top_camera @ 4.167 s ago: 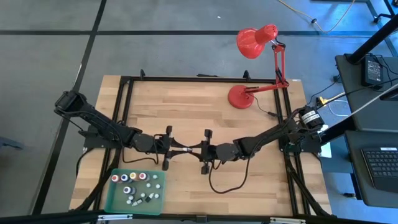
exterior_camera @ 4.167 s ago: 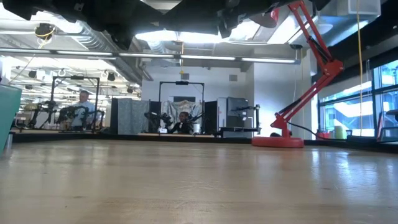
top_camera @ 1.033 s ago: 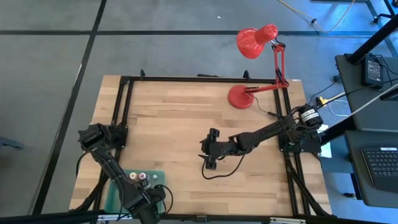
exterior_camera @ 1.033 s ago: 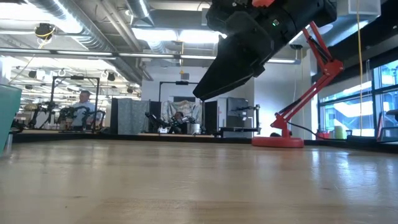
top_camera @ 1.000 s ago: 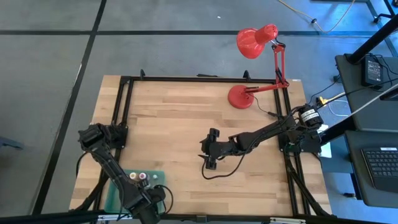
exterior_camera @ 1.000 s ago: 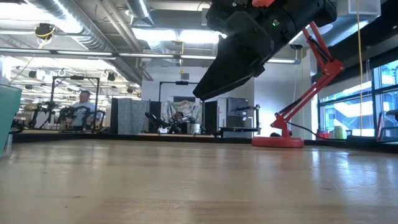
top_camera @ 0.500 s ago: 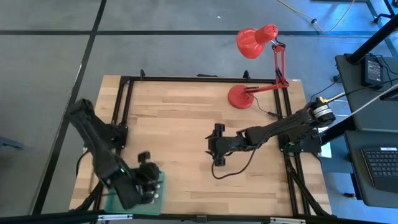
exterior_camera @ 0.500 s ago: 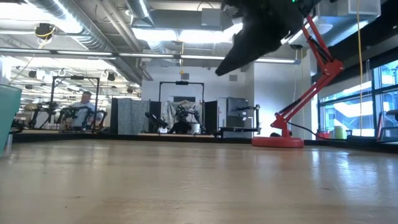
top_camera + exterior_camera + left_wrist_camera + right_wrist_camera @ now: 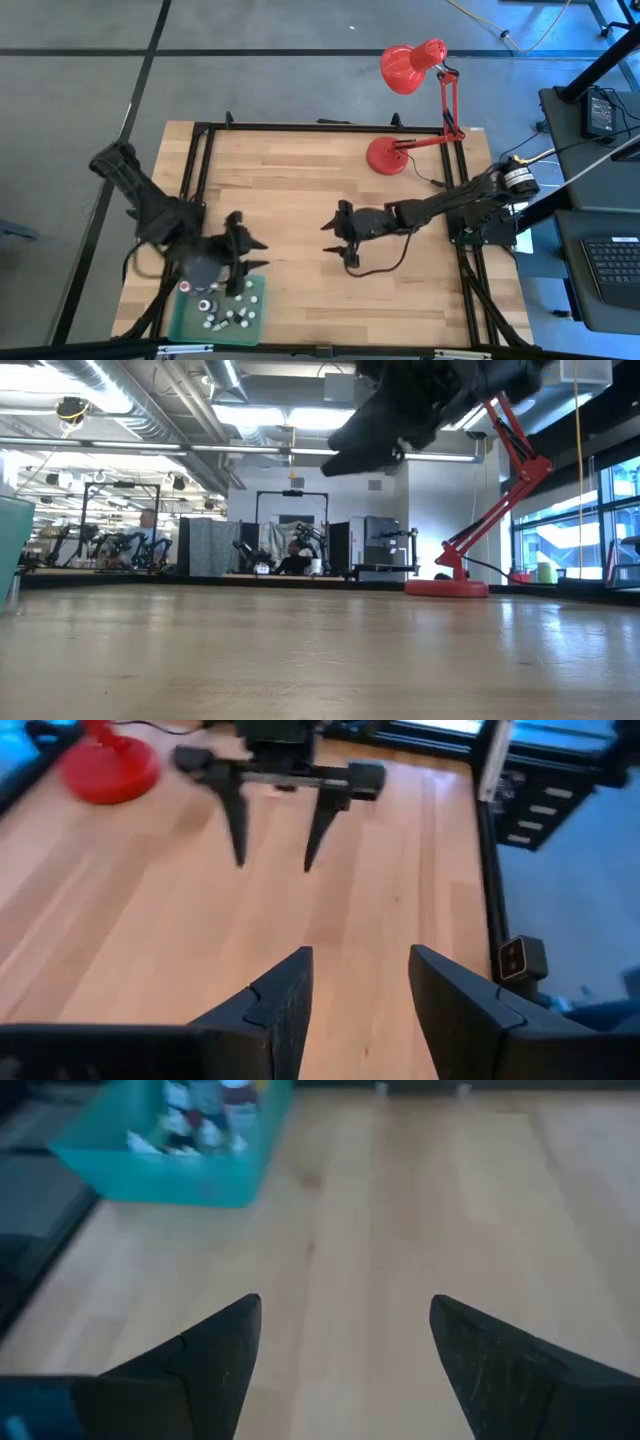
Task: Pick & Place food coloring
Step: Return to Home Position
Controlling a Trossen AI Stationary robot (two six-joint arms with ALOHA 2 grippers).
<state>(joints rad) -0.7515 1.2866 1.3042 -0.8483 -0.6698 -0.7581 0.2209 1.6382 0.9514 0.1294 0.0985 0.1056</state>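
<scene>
The food coloring bottles [image 9: 215,312] lie together inside the green tray [image 9: 256,298]. The left gripper [image 9: 358,960] hangs high up, past the tray's edge on the side toward the middle of the table [image 9: 300,190]. Its fingers are apart and hold nothing. The right gripper [image 9: 345,1305] is well apart from the tray, above bare wood. It faces the tray, spread wide and also empty.

No readable text or labels anywhere.

At front-left of the table [image 9: 290,190], the tray [image 9: 259,292], food coloring [image 9: 222,318] inside it — lamp [image 9: 387,156] back right.
</scene>
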